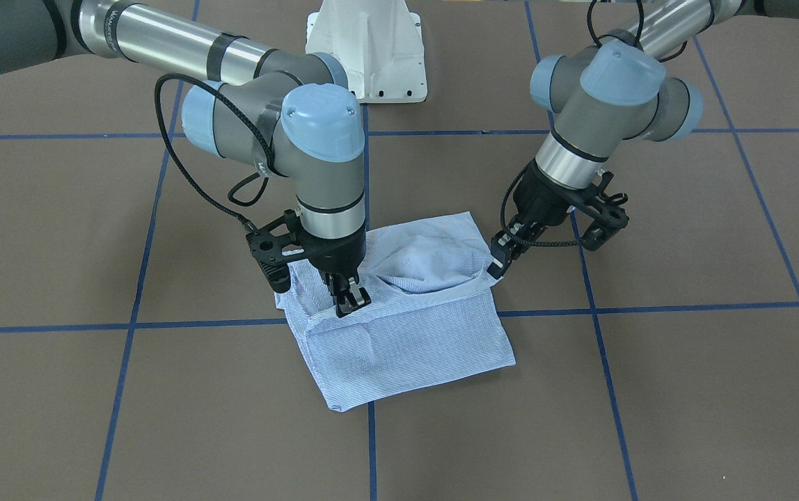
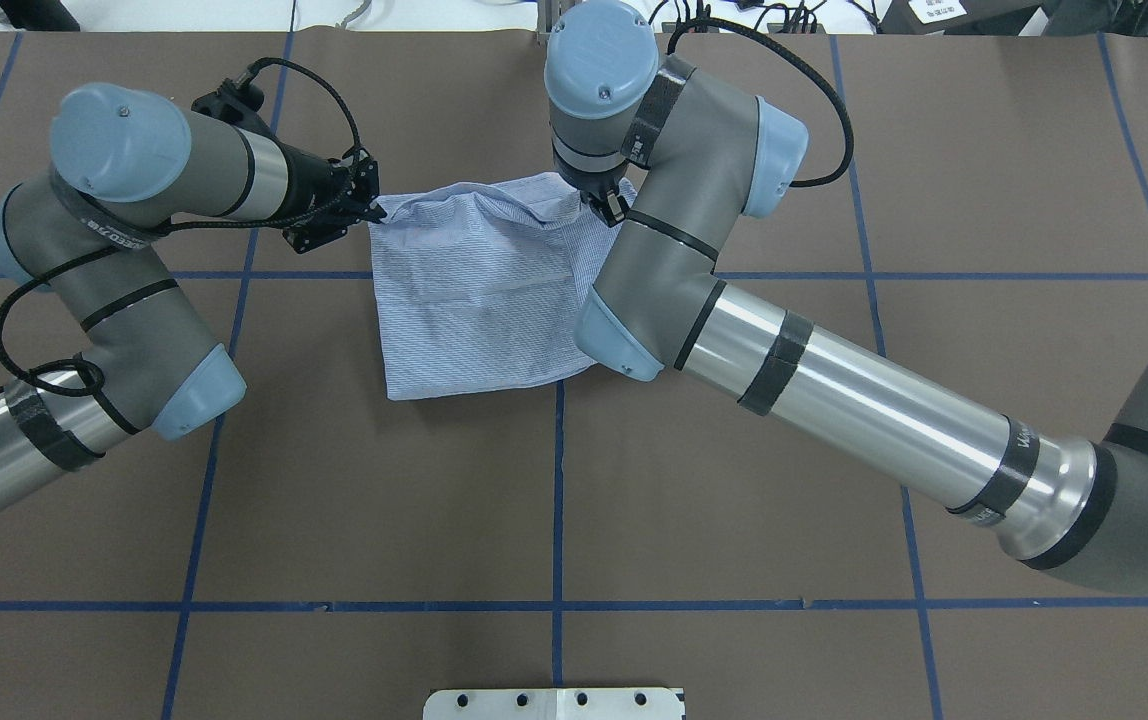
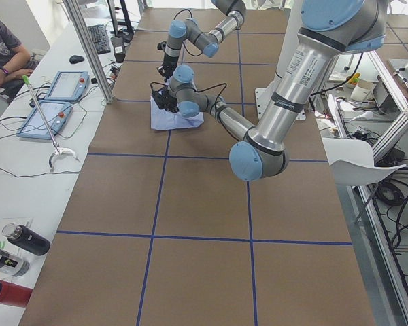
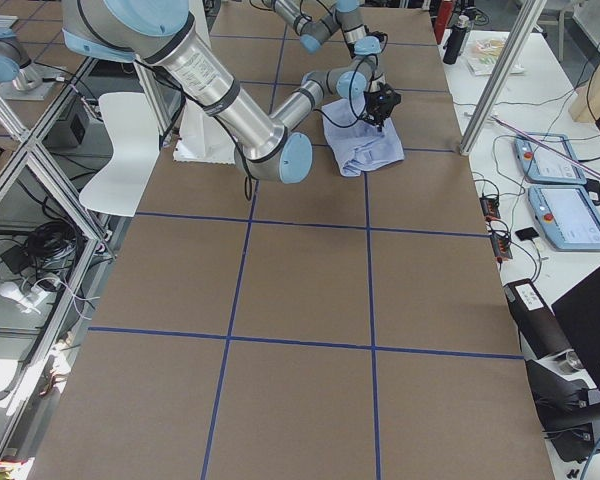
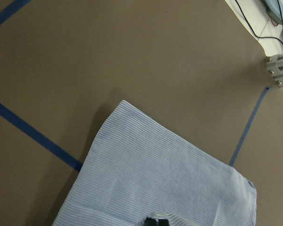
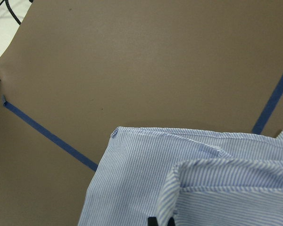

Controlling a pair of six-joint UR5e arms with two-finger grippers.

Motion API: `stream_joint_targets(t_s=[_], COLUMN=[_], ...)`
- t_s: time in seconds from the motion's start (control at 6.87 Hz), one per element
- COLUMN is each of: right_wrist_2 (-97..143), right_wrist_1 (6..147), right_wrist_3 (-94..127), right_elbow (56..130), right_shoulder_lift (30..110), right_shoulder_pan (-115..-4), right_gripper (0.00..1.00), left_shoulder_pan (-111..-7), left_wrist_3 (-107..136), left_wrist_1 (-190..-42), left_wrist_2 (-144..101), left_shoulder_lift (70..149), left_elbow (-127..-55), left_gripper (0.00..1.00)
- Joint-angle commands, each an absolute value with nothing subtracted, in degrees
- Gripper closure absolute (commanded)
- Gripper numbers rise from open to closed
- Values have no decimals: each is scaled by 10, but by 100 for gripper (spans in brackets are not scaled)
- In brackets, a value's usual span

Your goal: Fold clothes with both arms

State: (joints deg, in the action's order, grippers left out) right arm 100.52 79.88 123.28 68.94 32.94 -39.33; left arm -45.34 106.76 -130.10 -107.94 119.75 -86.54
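**1. Shirt (image 2: 474, 310).** Light blue/white fine stripe, folded to a rough rectangle on the tabletop (image 2: 834, 480).
- Pos.: approx. mid-width, in the half toward the far edge, opposite the white base (image 2: 554, 703). Well apart from every tabletop corner.
- It covers a crossing of the blue tape lines (image 2: 559, 500).
- The edge nearest the base is straight and flat. The far edge, between the two pincers, is puckered and creased.

**2. L arm (image 2: 124, 290).** Comes in low from the robot's left w/ the wrist angled steeply down.
- L pincer (image 2: 371, 212): pressed together, pinching the shirt's far-left corner.
- Ref. L wrist view: striped cloth spreads out flat from the fingertips at the bottom of the view, w/ brown tabletop beyond.

**3. R arm (image 2: 834, 400).** Reaches across the shirt's right side w/ the wrist near vertical.
- R pincer (image 1: 351, 300): pressed together, pinching a raised fold of the shirt near its far-right corner.
- Ref. R wrist view: a doubled, hemmed layer sits right at the fingertips.

**4. Surroundings.** Exterior left view shows a white side bench (image 3: 27, 170) along the far tabletop edge. It carries two handheld control units (image 3: 66, 85) and bottles (image 3: 27, 239). A seated person (image 3: 0, 47) is at its far end.
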Motion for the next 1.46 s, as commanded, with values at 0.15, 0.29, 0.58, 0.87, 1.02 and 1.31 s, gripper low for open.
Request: stream_joint_targets(t_s=[0.15, 0.29, 0.58, 0.87, 1.02, 1.31], right_wrist_2=[1007, 1006, 1012, 1027, 1037, 1100], right_wrist_1=[726, 697, 669, 670, 670, 673], right_wrist_3=[1224, 1224, 1225, 1200, 1178, 1060], right_elbow=[589, 556, 510, 506, 509, 591], right_shoulder_lift=[303, 295, 271, 276, 279, 365], right_shoulder_pan=[-395, -399, -430, -437, -446, -489], right_gripper=[99, 56, 0, 0, 0, 0], left_shoulder_pan=[-459, -459, -466, -476, -478, -491], left_wrist_3=[1060, 1060, 1015, 1006, 1003, 935], left_wrist_1=[-1378, -1402, -1416, -1419, -1419, -1406], left_wrist_2=[-1062, -1060, -1014, -1017, -1022, -1106], left_shoulder_lift=[1215, 1231, 1259, 1259, 1255, 1218], left_elbow=[-775, -740, -686, -688, -698, -768], left_gripper=[100, 100, 59, 50, 50, 49])
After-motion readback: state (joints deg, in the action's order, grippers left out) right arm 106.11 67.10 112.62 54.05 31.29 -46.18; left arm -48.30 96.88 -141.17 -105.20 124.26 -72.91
